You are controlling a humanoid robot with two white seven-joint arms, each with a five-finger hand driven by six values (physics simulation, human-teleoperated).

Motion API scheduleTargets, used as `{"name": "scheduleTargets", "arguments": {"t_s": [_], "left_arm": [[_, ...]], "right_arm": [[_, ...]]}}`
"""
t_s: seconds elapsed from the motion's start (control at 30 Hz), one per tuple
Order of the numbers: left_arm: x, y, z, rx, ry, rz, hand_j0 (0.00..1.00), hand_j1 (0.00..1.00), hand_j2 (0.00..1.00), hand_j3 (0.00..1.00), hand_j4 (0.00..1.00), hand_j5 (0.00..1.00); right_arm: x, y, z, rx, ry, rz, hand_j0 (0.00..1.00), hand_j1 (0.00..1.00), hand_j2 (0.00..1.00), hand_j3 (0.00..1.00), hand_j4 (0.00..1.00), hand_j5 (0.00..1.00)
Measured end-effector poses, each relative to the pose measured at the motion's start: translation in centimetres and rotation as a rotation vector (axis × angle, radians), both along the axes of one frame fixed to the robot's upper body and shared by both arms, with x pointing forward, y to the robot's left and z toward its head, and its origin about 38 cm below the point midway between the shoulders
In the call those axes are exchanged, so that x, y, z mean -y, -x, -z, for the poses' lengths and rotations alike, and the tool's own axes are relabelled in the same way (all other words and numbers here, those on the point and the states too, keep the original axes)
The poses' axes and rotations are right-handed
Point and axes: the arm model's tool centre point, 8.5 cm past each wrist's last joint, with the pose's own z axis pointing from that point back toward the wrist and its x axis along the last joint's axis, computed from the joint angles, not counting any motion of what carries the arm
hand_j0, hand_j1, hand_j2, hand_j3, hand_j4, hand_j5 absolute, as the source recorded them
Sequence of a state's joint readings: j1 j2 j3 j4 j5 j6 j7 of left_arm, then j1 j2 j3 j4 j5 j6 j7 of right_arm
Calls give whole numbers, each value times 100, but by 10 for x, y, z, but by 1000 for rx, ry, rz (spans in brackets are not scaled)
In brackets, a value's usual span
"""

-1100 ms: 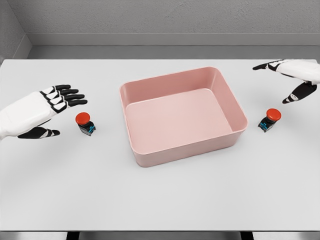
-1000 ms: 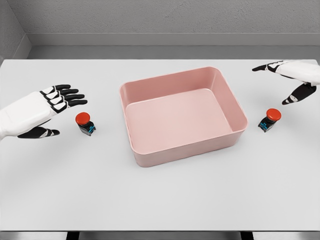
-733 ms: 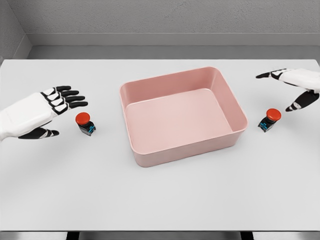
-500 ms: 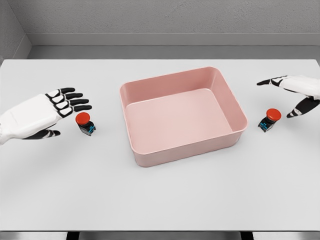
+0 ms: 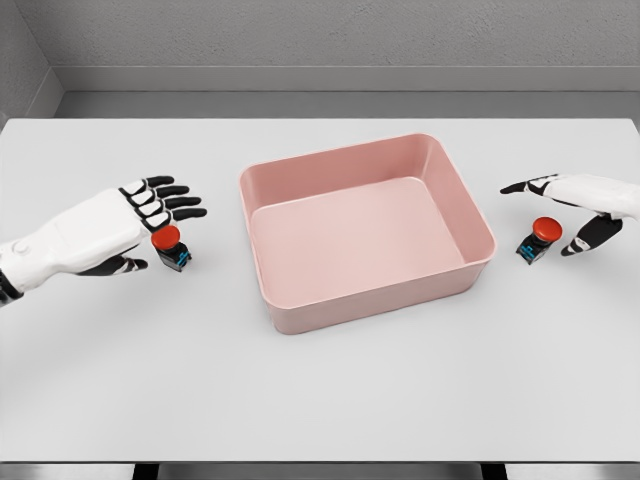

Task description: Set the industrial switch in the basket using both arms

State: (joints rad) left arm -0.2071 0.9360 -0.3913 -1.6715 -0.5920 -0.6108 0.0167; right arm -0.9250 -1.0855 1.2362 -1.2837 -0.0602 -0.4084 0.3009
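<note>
The left hand [image 5: 120, 225] hovers with its fingers spread and grasping nothing, the black fingertips [image 5: 180, 201] reaching toward the basket. Right at its fingers stands the left industrial switch [image 5: 170, 247], a small dark body with a red round cap, sitting upright on the white surface [image 5: 330, 390]; the hand overlaps the switch's upper left edge, though whether it touches is not clear. This switch lies to the left of the basket, near but apart from its left wall.

The right hand [image 5: 580, 200] is also released, fingers extended, thumb hanging down. It sits to the right of the basket, with the index finger pointing toward the basket's right wall. The right industrial switch [image 5: 537, 239] stands just below the hand, between thumb and fingers, ungrasped, just beside the basket's right rim.

The pink basket [image 5: 275, 300] rests in the middle of the surface, slightly rotated, with neither switch in it.
</note>
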Motion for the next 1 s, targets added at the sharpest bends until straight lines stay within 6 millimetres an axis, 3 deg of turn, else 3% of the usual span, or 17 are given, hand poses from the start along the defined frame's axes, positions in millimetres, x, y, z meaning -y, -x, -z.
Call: {"name": "scheduleTargets", "arguments": {"t_s": [0.3,0.57,1.0], "left_arm": [[-4,-19,12,-23,4,-37,100,100,100,100,100,100],[6,-17,30,-68,8,-21,100,100,100,100,100,100],[-6,-24,36,-84,-1,-62,100,100,100,100,100,100]], "right_arm": [[1,4,9,-24,9,-2,91,91,91,91,91,91],[-2,4,10,-27,10,-10,86,86,86,86,86,86],[-2,5,11,-30,8,-21,77,77,77,77,77,77]]}}
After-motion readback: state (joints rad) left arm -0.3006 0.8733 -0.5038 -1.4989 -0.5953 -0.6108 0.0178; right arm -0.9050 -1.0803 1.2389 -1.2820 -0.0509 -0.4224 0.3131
